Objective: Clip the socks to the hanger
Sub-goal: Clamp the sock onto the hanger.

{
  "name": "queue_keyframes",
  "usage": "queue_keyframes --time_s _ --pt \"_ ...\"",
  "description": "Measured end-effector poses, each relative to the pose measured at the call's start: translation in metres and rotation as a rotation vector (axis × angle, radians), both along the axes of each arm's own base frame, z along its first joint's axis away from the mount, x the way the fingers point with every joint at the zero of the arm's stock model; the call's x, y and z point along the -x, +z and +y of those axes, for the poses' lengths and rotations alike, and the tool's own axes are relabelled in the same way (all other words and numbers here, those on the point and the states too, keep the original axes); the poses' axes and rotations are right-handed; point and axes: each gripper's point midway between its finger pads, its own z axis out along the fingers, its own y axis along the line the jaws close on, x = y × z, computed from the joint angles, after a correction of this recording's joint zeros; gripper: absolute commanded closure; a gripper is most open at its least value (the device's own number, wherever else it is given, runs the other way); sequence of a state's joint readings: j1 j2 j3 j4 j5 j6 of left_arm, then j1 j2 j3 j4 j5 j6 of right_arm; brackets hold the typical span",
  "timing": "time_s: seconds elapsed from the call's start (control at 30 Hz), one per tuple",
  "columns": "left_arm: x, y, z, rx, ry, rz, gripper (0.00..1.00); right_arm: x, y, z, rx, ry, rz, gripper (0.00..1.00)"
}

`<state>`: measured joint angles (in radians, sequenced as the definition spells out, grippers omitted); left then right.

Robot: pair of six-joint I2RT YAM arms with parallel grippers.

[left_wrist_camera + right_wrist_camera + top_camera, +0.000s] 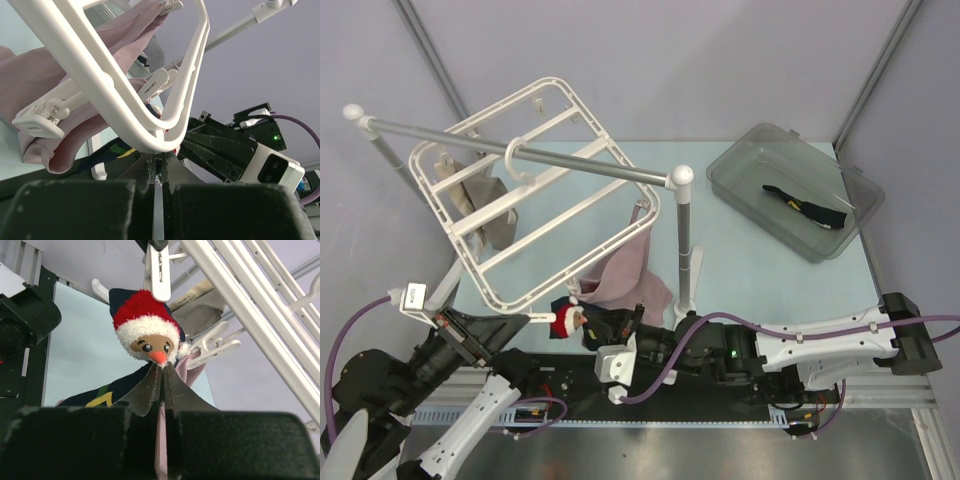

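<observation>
**A:** Your right tool [162,366] is pinching the sock [145,330] just under the clip [159,275]. Your left tool [159,159] pinches the clip's handle by the hanger's corner.

**B:** Careful! Release before that clip bites and the sock likely drops. Lose the handle and the hanger may swing.

Left end effector [159,159]: fingers pressed together, tips at the hanger [100,85]'s near corner.
Right end effector [162,369]: pinched on the sock [147,335], right of that corner.

— What's around the cell?
— I've got a pale blue-green flat table [760,280] boxed in by plain lavender-grey wall panels [720,60], with slim grey metal posts [431,55] at the far corners.
— Light?
— Soft and even on my feed, with faint shadows on the table.
</observation>
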<state>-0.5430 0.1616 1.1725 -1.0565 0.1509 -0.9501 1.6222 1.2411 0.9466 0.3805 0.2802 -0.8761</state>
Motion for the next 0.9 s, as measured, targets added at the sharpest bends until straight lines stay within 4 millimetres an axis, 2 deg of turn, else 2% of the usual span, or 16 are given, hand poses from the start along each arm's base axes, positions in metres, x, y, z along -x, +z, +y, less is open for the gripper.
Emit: queue_keyframes --time_s 0.17,0.33,0.6,0.8,0.83,0.9 --pt "0.001 0.0 -0.001 0.003 -0.006 0.001 1.0 -0.003 0.005 0.008 -0.01 -0.001 -0.001 1.0" --pt "0.001 0.001 -0.001 0.005 -0.01 0.0 1.0 -0.004 0.0 0.017 -0.001 0.007 -0.001 1.0" --pt "0.001 0.002 -0.001 0.007 -0.011 -0.003 1.0 -0.002 -0.001 0.02 -0.002 0.022 0.001 1.0" --pt "0.001 0.002 -0.001 0.013 -0.009 0.001 0.72 0.0 0.005 0.021 -0.024 0.032 0.006 1.0" --pt "0.001 0.002 -0.002 0.014 -0.01 0.002 0.62 0.0 0.006 0.021 -0.026 0.032 0.006 1.0" --pt "0.002 0.002 -0.002 0.017 -0.011 0.006 0.52 0.001 0.007 0.022 -0.029 0.035 0.007 1.0"
